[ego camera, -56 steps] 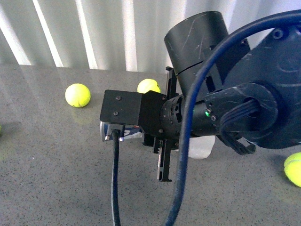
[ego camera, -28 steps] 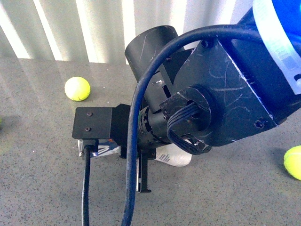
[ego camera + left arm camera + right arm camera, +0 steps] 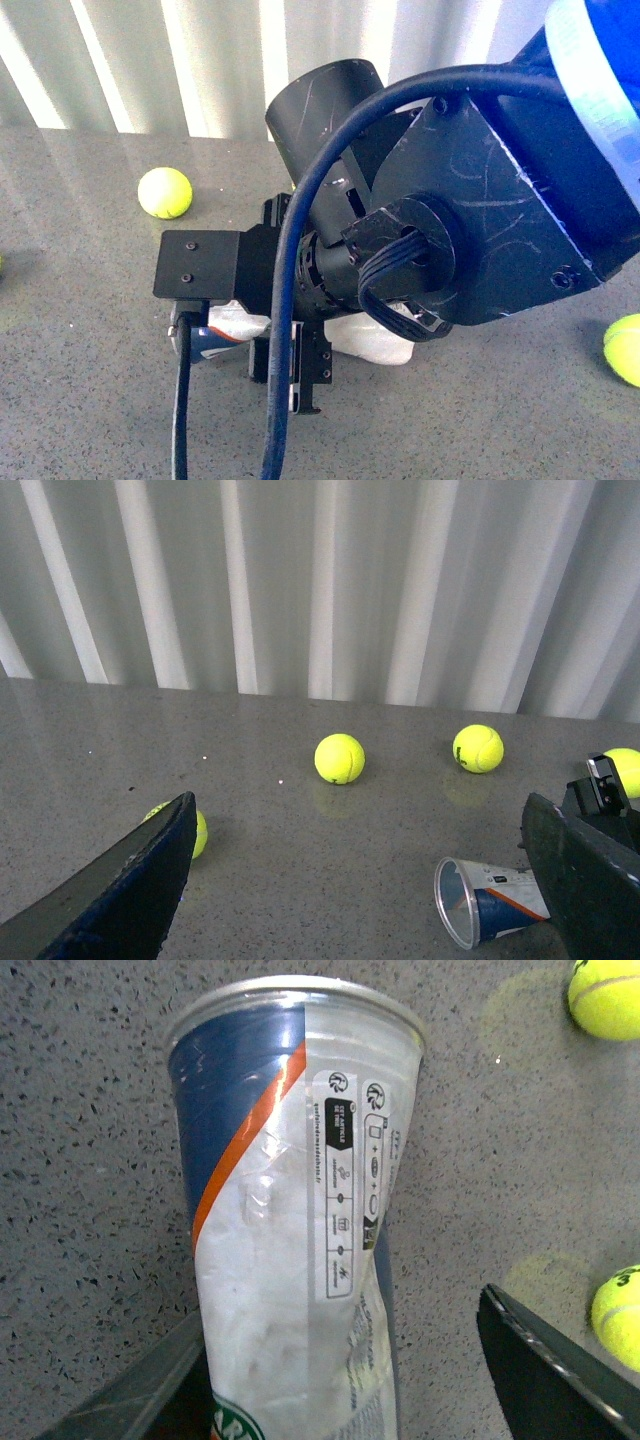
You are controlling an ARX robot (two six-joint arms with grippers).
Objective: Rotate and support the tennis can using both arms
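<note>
The tennis can (image 3: pixel 290 1210) lies on its side on the grey speckled table, metal-rimmed open mouth away from my right wrist. My right gripper (image 3: pixel 340 1390) is open and straddles the can's white labelled end; one finger (image 3: pixel 130 1390) is against the can, the other finger (image 3: pixel 560 1370) stands apart. In the front view the right arm (image 3: pixel 470 200) hides most of the can (image 3: pixel 370 340). My left gripper (image 3: pixel 360 900) is open, low over the table, facing the can's mouth (image 3: pixel 455 902), which lies close to one of its fingers (image 3: pixel 590 880).
Yellow-green tennis balls lie loose around: one at far left (image 3: pixel 165 192), one at the right edge (image 3: pixel 625 347), more toward the wall (image 3: pixel 339 758) (image 3: pixel 478 748). Two balls (image 3: pixel 605 995) (image 3: pixel 620 1315) sit beside the can. A ribbed white wall (image 3: pixel 320 580) closes off the table's back.
My right arm swung left and nearer the camera, its wrist turning. The can shifted left under it, and more of its white label shows now.
</note>
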